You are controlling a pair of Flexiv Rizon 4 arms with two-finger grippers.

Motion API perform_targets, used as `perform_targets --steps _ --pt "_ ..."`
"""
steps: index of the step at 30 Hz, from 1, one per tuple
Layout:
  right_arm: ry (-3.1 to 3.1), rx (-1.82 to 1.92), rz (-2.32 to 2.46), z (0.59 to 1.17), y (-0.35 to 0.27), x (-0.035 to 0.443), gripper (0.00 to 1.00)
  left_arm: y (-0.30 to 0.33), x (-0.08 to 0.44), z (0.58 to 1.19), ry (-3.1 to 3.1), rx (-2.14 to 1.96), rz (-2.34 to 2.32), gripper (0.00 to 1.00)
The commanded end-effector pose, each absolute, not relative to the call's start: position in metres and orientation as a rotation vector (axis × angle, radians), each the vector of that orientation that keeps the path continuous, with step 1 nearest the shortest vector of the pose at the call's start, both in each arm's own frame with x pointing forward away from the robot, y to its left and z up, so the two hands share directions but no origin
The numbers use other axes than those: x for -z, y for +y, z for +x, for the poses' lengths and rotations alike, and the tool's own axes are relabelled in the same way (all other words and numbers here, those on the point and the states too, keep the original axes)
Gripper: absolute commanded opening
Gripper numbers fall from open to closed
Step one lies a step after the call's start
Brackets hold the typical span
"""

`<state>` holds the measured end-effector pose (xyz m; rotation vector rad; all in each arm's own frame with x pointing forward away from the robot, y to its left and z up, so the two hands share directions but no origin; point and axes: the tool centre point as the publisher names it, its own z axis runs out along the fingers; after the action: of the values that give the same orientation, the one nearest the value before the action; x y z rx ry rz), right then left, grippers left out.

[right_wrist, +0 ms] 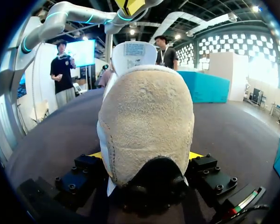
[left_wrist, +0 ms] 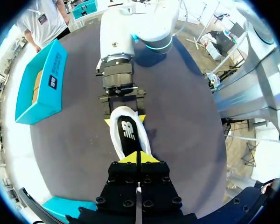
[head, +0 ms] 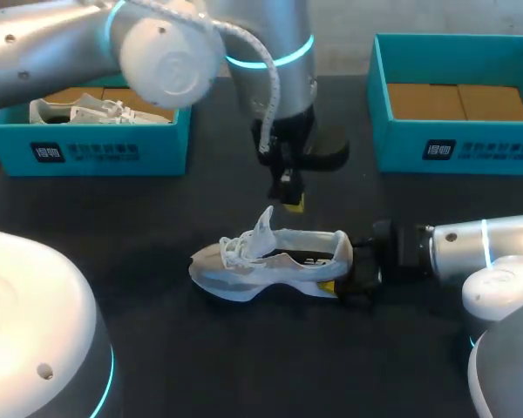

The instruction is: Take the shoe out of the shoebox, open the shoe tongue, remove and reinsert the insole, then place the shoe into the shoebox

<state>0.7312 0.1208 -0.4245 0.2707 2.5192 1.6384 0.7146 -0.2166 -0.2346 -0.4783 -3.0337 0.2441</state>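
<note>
Head view: shoe (head: 270,259) is sitting upright on the table (head: 157,348), outside the left box (head: 87,150) and the right box (head: 453,152), with its tongue sticking up. Right gripper (head: 347,277) is clamping the heel. Left gripper (head: 293,198) is hanging just above the shoe, not touching it.
Left wrist view: left gripper (left_wrist: 139,157) tips are pressing together and holding nothing, with the shoe (left_wrist: 128,135) lying right under them.
Right wrist view: the heel is filling the right gripper's gap, both fingers (right_wrist: 195,155) touching it.
</note>
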Motion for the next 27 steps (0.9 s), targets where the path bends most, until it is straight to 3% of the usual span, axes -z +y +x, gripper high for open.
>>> perform_targets --steps 1,18,27 --pt "2.521 -1.635 0.271 0.731 0.120 0.424 0.00 -0.235 0.256 0.715 -3.028 -0.204 -0.489 0.00" --pt "2.521 -1.635 0.271 0.731 0.120 0.424 0.00 -0.219 0.317 0.711 -3.023 -0.227 -0.442 0.00" --pt "2.521 -1.635 0.271 0.731 0.120 0.424 0.00 -0.218 0.319 0.711 -3.022 -0.227 -0.443 0.00"
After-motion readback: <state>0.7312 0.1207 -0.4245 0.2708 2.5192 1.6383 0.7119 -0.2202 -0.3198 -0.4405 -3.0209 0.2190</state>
